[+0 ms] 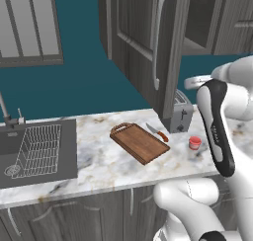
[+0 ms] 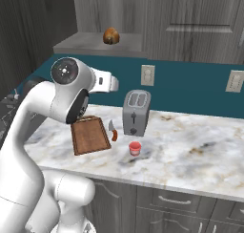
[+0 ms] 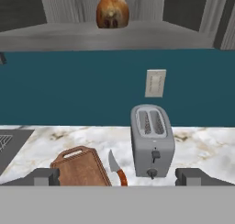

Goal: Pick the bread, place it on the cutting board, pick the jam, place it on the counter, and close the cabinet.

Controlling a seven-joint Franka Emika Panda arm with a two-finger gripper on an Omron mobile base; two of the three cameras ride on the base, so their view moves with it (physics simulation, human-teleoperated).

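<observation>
The bread point(image 2: 111, 36), a round golden-brown bun, sits on the bottom shelf of the open cabinet point(image 1: 143, 42) and shows at the top of the hand view point(image 3: 112, 10). My gripper point(image 3: 117, 177) is open and empty, held in the air over the counter point(image 2: 190, 146), well below and in front of the bread. The brown cutting board point(image 1: 140, 142) lies bare on the counter, handle loop to the left. The jam point(image 1: 195, 142), a small jar with a red lid, stands on the counter in front of the toaster point(image 2: 136, 112).
A knife point(image 1: 158, 133) with an orange handle lies between the board and the toaster. The open cabinet door juts out above the toaster. A sink with a wire dish rack point(image 1: 38, 149) is at the left. Wall sockets point(image 2: 147, 75) sit on the teal backsplash.
</observation>
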